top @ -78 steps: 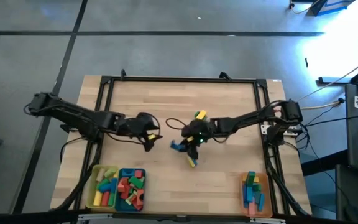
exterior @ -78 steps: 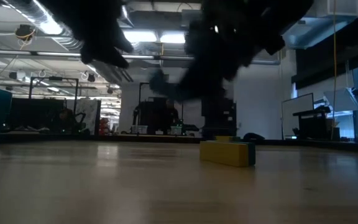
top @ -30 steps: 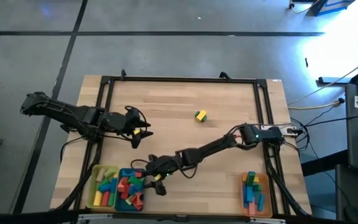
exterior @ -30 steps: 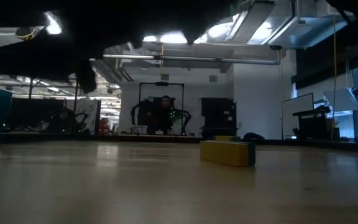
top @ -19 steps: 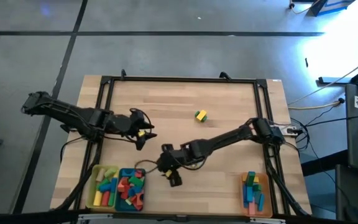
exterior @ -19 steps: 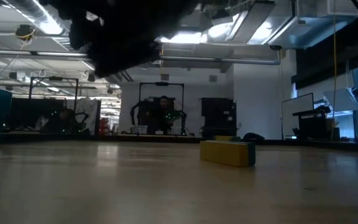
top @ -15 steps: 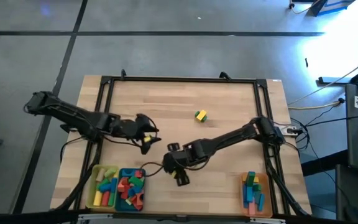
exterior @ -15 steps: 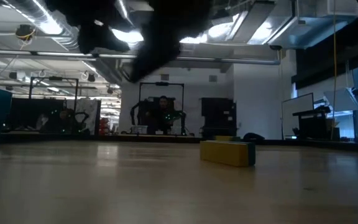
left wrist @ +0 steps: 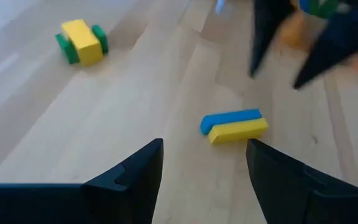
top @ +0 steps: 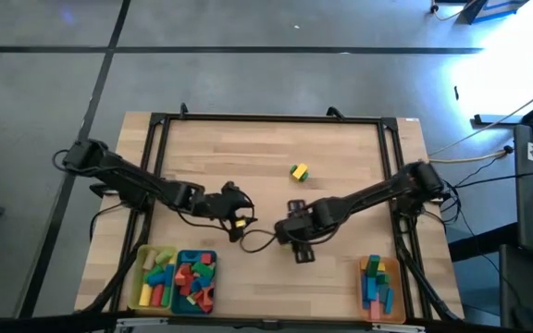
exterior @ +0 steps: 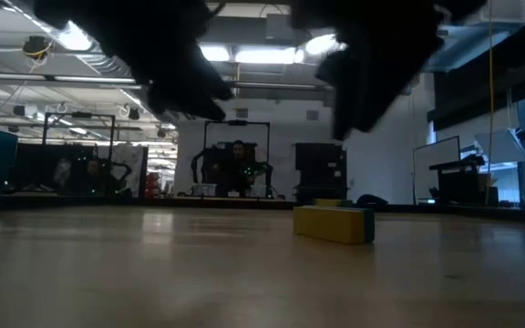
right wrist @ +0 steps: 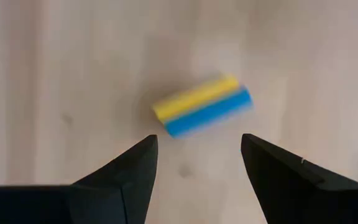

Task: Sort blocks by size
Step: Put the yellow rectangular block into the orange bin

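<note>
Hovering over the middle of the worktop, the right gripper [top: 296, 231] has swung back from beside the teal tray [top: 196, 280], where it was a second ago, and now hangs with its jaws spread and empty. Its wrist view looks straight down on a yellow bar and blue bar [right wrist: 202, 106] lying side by side and touching on the bare wood, between the two dark fingers but below them; from above that pair is hidden under the gripper, so its exact spot is hard to fix. The left gripper [top: 239, 217] has pushed further in from the left edge toward the centre, jaws also released and holding nothing, and it sees the same pair just ahead of its fingertips [left wrist: 135, 171].

A yellow-and-green block [top: 298, 171] sits where it was, alone, nearer the far edge than the grippers; the low view shows it mostly hidden behind the yellow-and-blue pair.

Along the near edge, the yellow tray [top: 155, 277] and the teal tray sit side by side at the left corner, both filled with mixed blocks. The orange tray [top: 378, 282] near the right corner holds mostly blue and green pieces.
</note>
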`<state>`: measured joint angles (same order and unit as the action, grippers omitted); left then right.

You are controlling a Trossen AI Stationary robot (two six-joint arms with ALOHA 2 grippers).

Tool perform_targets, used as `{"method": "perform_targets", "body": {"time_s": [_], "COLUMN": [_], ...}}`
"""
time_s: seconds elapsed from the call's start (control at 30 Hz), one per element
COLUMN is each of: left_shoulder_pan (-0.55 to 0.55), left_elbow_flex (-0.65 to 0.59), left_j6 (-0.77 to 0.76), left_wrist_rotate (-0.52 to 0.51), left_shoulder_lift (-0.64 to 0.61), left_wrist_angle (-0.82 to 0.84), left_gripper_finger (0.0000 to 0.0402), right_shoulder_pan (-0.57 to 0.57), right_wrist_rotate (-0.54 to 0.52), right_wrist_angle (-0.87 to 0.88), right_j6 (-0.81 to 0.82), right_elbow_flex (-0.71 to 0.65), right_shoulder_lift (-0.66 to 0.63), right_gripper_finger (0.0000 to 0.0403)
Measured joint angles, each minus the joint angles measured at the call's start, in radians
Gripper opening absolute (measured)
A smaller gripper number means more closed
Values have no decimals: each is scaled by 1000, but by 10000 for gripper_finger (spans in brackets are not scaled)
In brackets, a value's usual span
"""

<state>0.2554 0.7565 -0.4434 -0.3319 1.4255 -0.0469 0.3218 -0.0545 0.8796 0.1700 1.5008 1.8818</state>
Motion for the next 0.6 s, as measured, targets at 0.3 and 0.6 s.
{"method": "perform_targets", "body": {"time_s": [0.3, 0.6], "left_shoulder_pan": [7, 5], "left_elbow_flex": [10, 143], "left_j6": [243, 450], "left_wrist_rotate": [169, 222], "left_shoulder_lift": [278, 472], "left_wrist_angle": [-526, -566], "left_gripper_finger": [210, 210], "right_shoulder_pan": [-1, -1], "right_wrist_rotate": [-144, -155], "right_wrist_angle": [-15, -23], "right_j6": [143, 166], "right_elbow_flex": [-246, -301], "right_shoulder_lift": [-205, -292], "right_gripper_finger": [232, 232]}}
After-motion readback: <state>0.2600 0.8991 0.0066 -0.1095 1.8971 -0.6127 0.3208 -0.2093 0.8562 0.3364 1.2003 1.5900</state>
